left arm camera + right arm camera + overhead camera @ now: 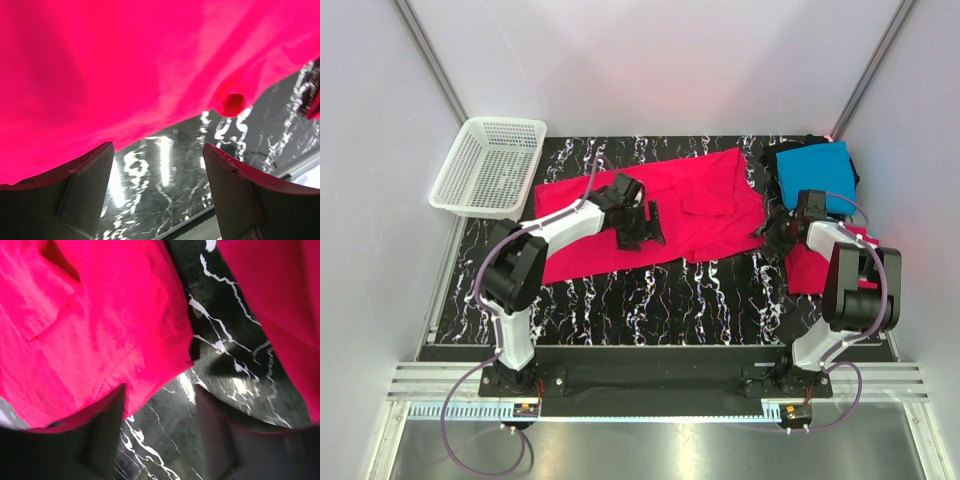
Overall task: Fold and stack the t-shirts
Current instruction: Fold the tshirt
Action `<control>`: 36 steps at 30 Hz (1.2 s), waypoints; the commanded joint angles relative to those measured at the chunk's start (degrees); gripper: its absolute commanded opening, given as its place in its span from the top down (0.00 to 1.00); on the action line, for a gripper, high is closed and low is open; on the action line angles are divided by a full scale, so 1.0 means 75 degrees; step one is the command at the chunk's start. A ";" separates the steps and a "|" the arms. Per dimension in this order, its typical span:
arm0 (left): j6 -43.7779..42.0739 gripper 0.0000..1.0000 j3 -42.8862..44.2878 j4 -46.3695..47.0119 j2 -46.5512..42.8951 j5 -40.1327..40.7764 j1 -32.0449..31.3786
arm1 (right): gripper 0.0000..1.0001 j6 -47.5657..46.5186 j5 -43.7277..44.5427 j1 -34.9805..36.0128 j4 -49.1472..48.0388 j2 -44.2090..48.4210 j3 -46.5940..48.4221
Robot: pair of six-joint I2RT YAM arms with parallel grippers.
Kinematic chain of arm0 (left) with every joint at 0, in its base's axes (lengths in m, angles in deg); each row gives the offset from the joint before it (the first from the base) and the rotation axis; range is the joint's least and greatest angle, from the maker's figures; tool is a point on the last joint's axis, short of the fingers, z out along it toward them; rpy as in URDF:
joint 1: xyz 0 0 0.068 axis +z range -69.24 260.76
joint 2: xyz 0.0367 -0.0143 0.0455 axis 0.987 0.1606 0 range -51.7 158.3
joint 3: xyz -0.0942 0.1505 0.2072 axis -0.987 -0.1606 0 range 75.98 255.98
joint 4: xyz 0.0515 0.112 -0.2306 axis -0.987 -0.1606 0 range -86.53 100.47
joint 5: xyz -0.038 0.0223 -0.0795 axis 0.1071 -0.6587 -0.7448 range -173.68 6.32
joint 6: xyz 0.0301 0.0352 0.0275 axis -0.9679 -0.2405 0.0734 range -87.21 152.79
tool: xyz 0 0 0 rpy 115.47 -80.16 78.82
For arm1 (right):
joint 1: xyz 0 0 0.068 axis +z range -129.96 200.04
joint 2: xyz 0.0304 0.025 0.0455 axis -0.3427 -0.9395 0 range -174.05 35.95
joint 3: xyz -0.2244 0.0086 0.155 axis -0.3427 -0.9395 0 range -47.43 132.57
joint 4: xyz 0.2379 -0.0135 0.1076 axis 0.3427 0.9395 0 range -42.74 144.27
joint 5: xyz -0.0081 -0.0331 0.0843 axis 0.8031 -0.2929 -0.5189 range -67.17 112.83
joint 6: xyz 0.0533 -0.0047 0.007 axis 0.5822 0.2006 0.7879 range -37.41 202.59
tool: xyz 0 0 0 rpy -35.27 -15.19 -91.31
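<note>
The pinkish-red t-shirt (710,205) lies spread mid-table for folding. The left gripper (645,230) and right gripper (772,234), both released with jaws apart, hover over its near edge, probably to pinch it there.

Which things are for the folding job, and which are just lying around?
For the job: big pinkish-red cloth t-shirt spread mid-table; second pinkish-red t-shirt at right; folded turquoise-blue t-shirt; black t-shirt beneath it.
Just there: white plastic mesh basket; black marbled table.
</note>
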 commanded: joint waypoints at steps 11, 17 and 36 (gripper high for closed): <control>0.0250 0.23 0.1225 0.0984 0.1065 -0.0580 -0.1093 | 0.76 0.0013 -0.0587 0.0013 -0.0445 -0.0483 -0.0047; 0.0250 0.23 0.1389 0.1042 0.1311 -0.0522 -0.1328 | 1.00 -0.0139 -0.0775 0.0013 -0.0398 -0.0367 0.0035; 0.0121 0.23 0.1495 0.1475 0.1499 -0.0381 -0.1480 | 1.00 -0.0128 -0.3282 0.0025 -0.1789 -0.1172 0.1534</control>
